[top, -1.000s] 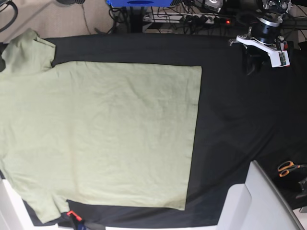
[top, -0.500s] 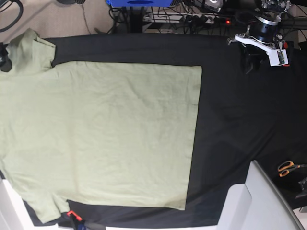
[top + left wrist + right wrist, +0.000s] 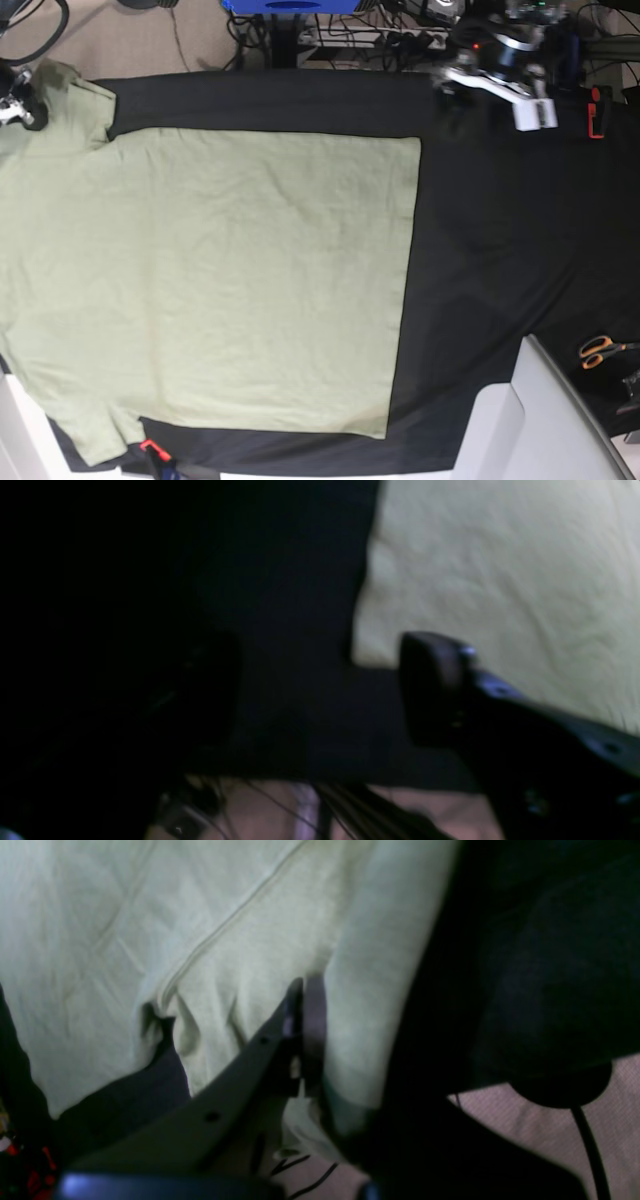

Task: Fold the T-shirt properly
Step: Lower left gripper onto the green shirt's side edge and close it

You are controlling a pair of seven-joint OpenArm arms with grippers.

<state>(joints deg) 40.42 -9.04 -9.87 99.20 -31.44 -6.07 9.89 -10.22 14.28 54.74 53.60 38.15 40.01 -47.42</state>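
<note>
The T-shirt is seen spread flat on the black cloth, filling the left and middle of the base view, its straight hem facing the bare cloth on the right. One sleeve is laid at the far left corner of the table, the other at the near left edge.

The right gripper is found at that far sleeve, at the very left edge of the base view. In the right wrist view its fingers are pressed together with the pale fabric bunched around them; a fold of the sleeve is pinched there, so the gripper is clenched on the T-shirt.

The left gripper is held over the far edge of the table, near the shirt's far hem corner and apart from it. In the blurred left wrist view one dark finger is shown on the right with the other barely made out on the left, dark cloth between them; the jaws are parted and nothing is held.

Scissors with orange handles are left on the cloth at the right edge.
</note>
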